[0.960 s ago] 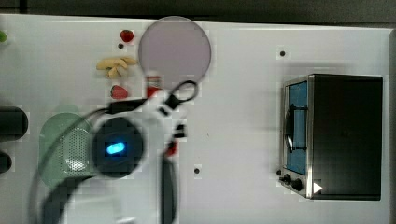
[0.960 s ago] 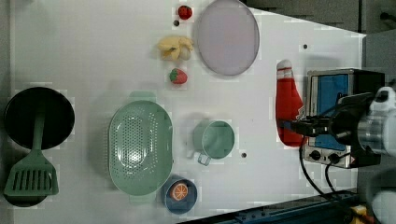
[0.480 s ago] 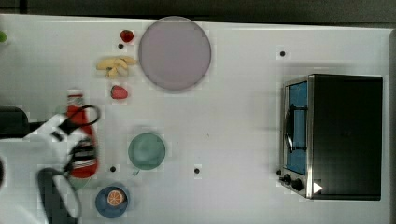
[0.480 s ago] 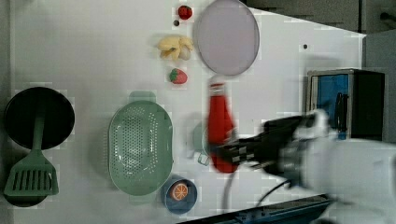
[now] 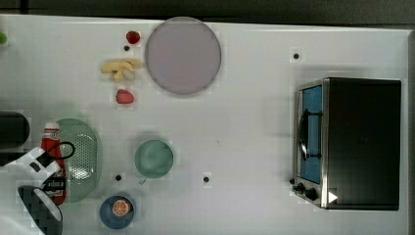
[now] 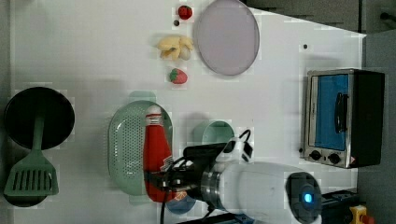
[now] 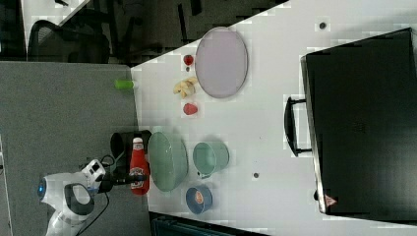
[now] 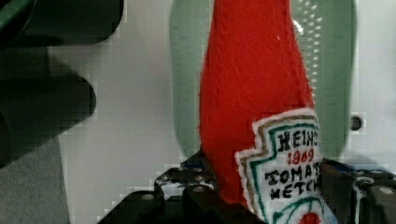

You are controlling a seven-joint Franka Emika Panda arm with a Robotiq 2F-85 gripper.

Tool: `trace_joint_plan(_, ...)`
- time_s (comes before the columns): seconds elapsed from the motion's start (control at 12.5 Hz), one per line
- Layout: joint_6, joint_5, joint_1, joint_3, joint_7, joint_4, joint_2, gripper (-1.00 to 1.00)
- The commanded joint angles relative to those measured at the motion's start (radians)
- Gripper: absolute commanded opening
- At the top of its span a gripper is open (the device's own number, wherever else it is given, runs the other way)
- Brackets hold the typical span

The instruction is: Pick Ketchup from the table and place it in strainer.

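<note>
The Ketchup (image 6: 155, 147), a slim red bottle with a white cap, is held lengthwise by its labelled lower end, and my gripper (image 6: 162, 180) is shut on it. In the left view it overlaps the right half of the mint-green strainer (image 6: 125, 144). In the top view the Ketchup (image 5: 50, 152) lies over the left rim of the strainer (image 5: 84, 159), with the gripper (image 5: 54, 182) at its base. The right view shows the Ketchup (image 7: 139, 167) just left of the strainer (image 7: 168, 160). In the wrist view the Ketchup (image 8: 254, 88) points out over the strainer (image 8: 187, 93), between dark fingers (image 8: 182, 198).
A green bowl (image 6: 214, 133) sits right of the strainer and a blue bowl with an orange slice (image 5: 117, 210) sits near it. A black pan with a green spatula (image 6: 32, 158) stands at the left view's left. Grey plate (image 5: 182, 55), bananas (image 5: 120, 69), strawberries (image 5: 124, 96) and toaster oven (image 5: 350, 142) lie farther off.
The arm has carried the Ketchup from beside the toaster oven across the table, toward the left view's left, to the strainer. The grip stays the same.
</note>
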Motion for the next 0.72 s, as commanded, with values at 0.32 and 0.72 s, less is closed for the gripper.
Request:
trace_joint_plan(0.32, 0.139, -0.118, -0.017, -0.031, 0.137, 0.013, 0.171, 0.78)
trace_joint_plan(0.72, 0.171, -0.119, -0.023, -0.031, 0.154, 0.017, 0.177, 1.0)
